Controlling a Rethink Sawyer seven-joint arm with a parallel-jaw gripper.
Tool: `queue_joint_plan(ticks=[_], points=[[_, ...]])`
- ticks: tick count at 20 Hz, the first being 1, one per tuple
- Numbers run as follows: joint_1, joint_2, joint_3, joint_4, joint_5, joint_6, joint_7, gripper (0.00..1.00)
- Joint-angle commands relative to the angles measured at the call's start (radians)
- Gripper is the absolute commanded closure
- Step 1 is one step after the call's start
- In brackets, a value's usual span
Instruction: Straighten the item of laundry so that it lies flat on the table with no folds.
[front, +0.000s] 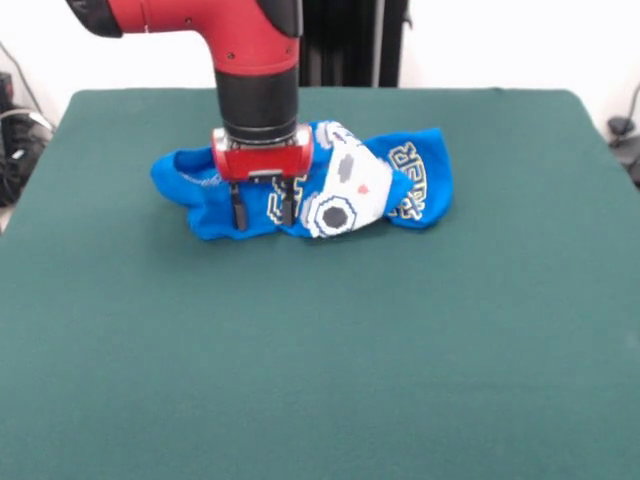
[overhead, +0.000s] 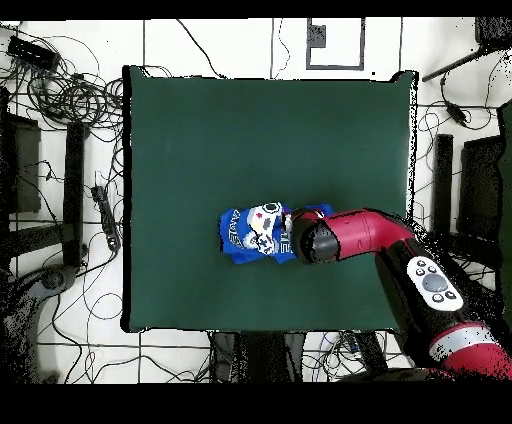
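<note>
Table (front: 320, 380): dark green cloth, rectangular, far larger than the shirt; bare but for shirt and arm. Overhead, the floor round it is pale tile strewn with black cables (overhead: 70, 95), thickest at 9 to 11 o'clock of the table; dark stands at both sides; a grey square panel (overhead: 335, 42) beyond the 12 o'clock edge. Front view: white wall behind, a black upright at top centre.

Arm (front: 240, 45): red and black; in the front view it enters from the top left, runs level, then turns straight down over the shirt; overhead it reaches in from 4 o'clock, the wrist ending over the shirt's right end.

Gripper (front: 261, 208): points straight down; two short black fingers (front: 237, 212) stand parted wide, tips at or just above the blue cloth; no cloth is pinched between them.

Shirt (front: 410, 180): bright blue, crumpled and folded over itself, white print and letters partly showing; long axis runs 9 to 3 o'clock in both views; in the front view it lies in the table's far half, near centre; overhead, below centre toward 5 o'clock; gripper sits over the 9 o'clock half in the front view, bulk of print toward 3.
</note>
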Motion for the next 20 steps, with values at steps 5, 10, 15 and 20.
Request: queue_joint_plan(ticks=[5, 10, 15, 20], points=[[0.035, -0.035, -0.095, 0.228, -0.024, 0.032, 0.030, 0.00], [0.020, -0.026, -0.097, 0.225, -0.022, 0.030, 0.002, 0.00], [0.008, -0.017, -0.087, 0.223, -0.013, 0.035, -0.024, 0.00], [0.006, -0.061, -0.083, 0.270, 0.004, 0.043, -0.016, 0.00]])
